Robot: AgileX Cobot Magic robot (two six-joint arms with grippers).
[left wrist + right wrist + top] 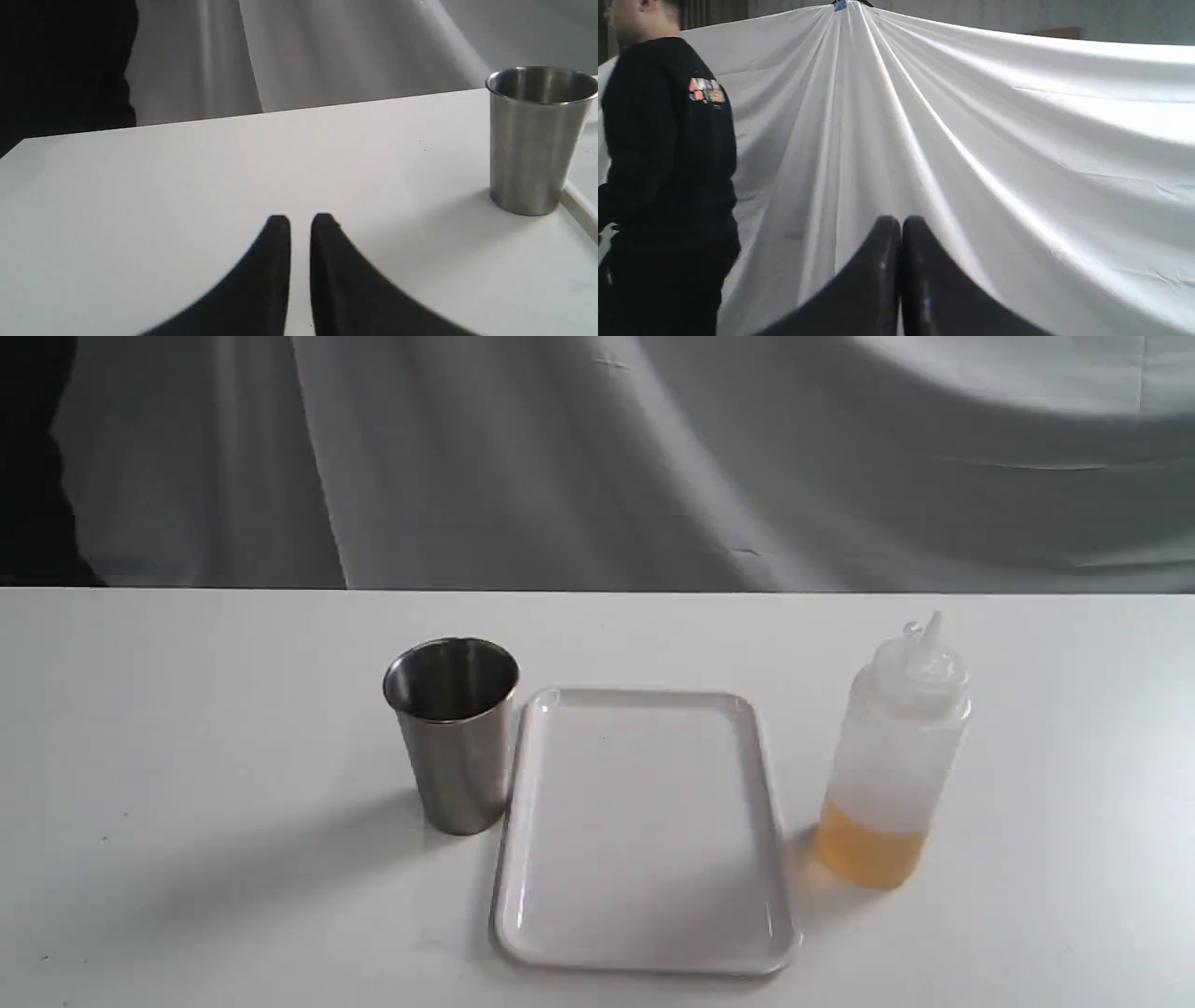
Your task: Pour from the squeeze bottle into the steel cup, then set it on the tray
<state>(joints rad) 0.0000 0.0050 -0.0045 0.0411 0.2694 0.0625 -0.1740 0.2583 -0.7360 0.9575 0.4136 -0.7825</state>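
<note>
- White desk [187, 709]; draped white cloth backdrop [653, 457] behind.
- Tapered brushed-steel cup [455, 737] upright, just beside flat white plastic tray [644, 821].
- Translucent squeeze bottle [892, 765] upright on desk near tray's other side; amber liquid fills its bottom.
- Left gripper [300, 219] nearly pressed together; right gripper [901, 219] pressed together.

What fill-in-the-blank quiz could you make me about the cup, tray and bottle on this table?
1. In the exterior view, the steel cup stands upright on the table, to the ____ of the tray.
2. The squeeze bottle is ____ than half full of amber liquid.
3. The right gripper is ____ and holds nothing.

Missing words: left; less; shut.
</note>
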